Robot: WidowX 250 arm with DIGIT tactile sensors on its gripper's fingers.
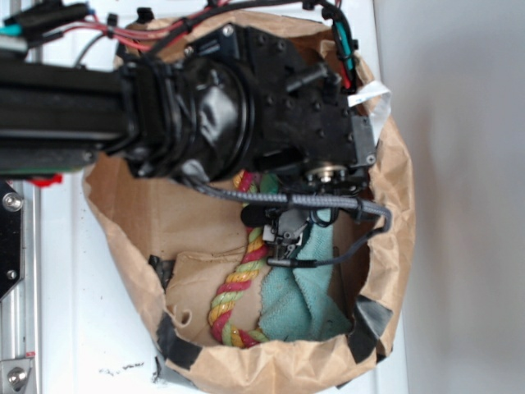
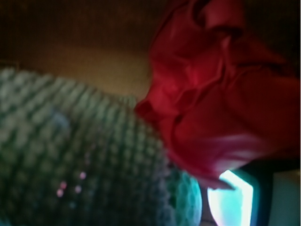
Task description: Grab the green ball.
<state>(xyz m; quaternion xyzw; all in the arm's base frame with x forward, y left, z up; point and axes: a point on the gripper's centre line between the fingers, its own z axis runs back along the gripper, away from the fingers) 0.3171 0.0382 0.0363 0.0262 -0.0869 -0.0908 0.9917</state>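
The claw (image 1: 287, 238) is inside the paper bag (image 1: 131, 205), opening hidden. The green ball is not visible; probably light, grip its sides.

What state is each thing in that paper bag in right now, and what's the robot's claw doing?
Paper bag: open, rim rolled down.
Rope toy: curved along the bag's floor.
Teal cloth: crumpled, partly under the arm.
Red paper wad: crumpled, right beside the cloth.
Green ball: not clearly visible in either view.
Gripper: lowered inside the bag; open or shut, cannot tell.
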